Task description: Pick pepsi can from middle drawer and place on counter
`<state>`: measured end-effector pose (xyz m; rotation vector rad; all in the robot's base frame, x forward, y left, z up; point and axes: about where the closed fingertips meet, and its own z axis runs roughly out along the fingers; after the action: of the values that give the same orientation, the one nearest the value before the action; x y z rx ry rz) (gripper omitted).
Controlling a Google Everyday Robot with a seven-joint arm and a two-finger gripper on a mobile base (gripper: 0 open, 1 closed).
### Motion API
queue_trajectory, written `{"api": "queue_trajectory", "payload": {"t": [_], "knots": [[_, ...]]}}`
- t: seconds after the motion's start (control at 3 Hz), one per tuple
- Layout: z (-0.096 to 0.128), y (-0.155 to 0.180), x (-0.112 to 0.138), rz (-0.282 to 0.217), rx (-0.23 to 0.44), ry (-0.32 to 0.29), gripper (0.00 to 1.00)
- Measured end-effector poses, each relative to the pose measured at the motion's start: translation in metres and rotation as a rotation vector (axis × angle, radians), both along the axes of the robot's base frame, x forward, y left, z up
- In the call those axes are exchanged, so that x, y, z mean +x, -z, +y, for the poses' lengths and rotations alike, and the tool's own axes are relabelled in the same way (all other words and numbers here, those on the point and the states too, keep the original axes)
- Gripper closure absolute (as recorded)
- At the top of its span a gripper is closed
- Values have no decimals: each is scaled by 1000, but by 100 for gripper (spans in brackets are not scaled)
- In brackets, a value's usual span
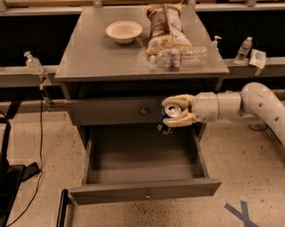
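Note:
My gripper [174, 111] is shut on the pepsi can [167, 118], a dark-blue can with a silver top, tilted. It hangs above the open middle drawer [142, 191], in front of the closed upper drawer's front panel [113, 110]. The drawer's grey tray [132, 155] holds nothing else that I can see. The counter [92, 56] is the grey top just above the gripper. My white arm [255, 103] reaches in from the right.
On the counter stand a white bowl [124, 31], a brown snack bag [164, 26] and a clear plastic bottle [180, 57] lying on its side. Small bottles [244, 49] stand on side ledges. A black stand [0, 174] and cable lie at the left.

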<state>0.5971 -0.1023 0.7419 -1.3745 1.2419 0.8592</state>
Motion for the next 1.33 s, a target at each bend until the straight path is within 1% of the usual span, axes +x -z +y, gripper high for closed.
{"api": "queue_trajectory", "payload": {"t": [0.33,0.67,1.0,1.33], "knots": [[-7,-57,-3,-16,-10,-49,100],[-7,-57,-3,-16,-10,-49,100],[5,-70,9,-29,18,-68,100],[27,-103,22,-27,12,-84,100]]}}
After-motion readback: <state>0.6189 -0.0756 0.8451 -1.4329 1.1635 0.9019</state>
